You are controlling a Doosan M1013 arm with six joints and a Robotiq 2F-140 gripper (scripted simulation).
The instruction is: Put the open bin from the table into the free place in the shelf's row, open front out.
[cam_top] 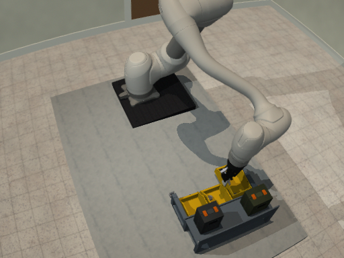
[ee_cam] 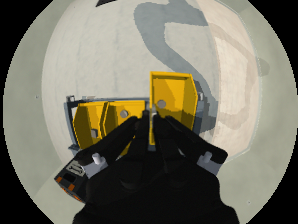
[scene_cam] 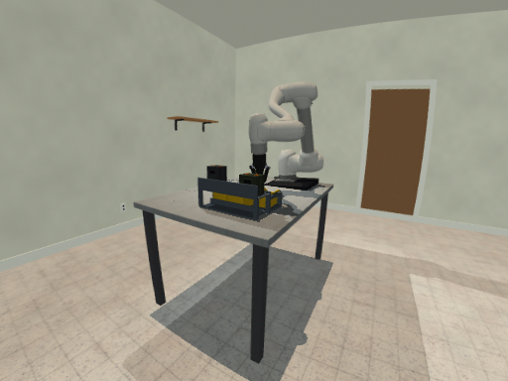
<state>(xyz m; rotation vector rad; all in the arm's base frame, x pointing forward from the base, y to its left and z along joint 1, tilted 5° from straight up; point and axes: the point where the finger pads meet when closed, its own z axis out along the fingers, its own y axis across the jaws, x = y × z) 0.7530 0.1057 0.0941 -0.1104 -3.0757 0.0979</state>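
Note:
The yellow open bin (cam_top: 240, 184) (ee_cam: 174, 94) sits at the right end of the row on the grey shelf (cam_top: 235, 222) (scene_cam: 229, 191). It sticks out farther toward the arm's base than the two other yellow bins (cam_top: 189, 203) (cam_top: 216, 195) (ee_cam: 89, 120) to its left, and it looks a little tilted. My gripper (cam_top: 228, 180) (ee_cam: 150, 109) (scene_cam: 260, 174) comes down from above and is shut on the thin left side wall of the bin, about midway along it. The bin's parts are hidden from me.
Two dark boxes with orange marks (cam_top: 208, 215) (cam_top: 256, 199) stand on the shelf's upper board, over the bins' rear ends. The shelf stands near the table's (cam_top: 101, 151) edge. The arm's black base plate (cam_top: 168, 101) lies at the far end.

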